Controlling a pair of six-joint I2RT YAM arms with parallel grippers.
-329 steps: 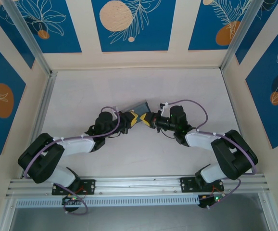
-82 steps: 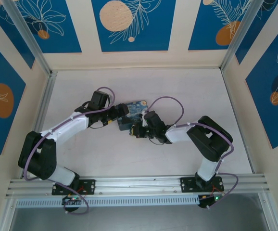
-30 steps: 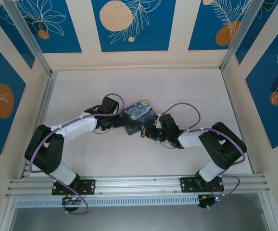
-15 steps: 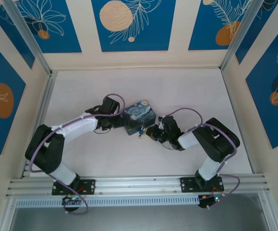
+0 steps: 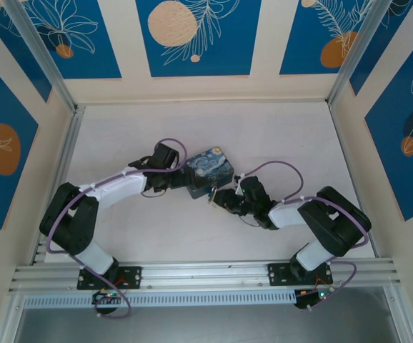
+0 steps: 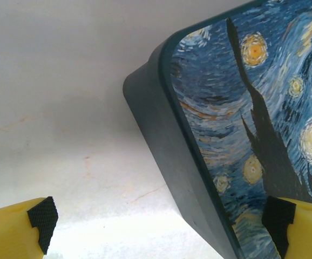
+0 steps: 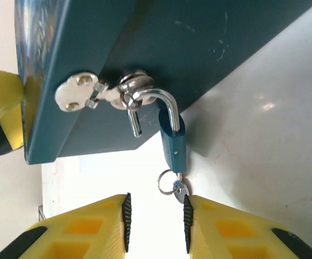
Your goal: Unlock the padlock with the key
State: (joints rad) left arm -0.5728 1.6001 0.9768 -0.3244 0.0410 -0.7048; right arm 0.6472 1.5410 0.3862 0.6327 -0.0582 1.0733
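Right wrist: padlock (image 7: 173, 143) — key (image 7: 180, 189) inserted — hangs open on the tin (image 7: 199, 48).

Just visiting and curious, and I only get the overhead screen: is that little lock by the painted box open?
Observer: Yes. On the right wrist camera, the padlock hangs from the clasp on the tin with one shackle leg free.
Operator: Where's the key?
Observer: The key sits in the lock's bottom, just off the parted fingertips of the right gripper.
Operator: And the other arm?
Observer: The left gripper is wide open, one pad over the tin's lid.
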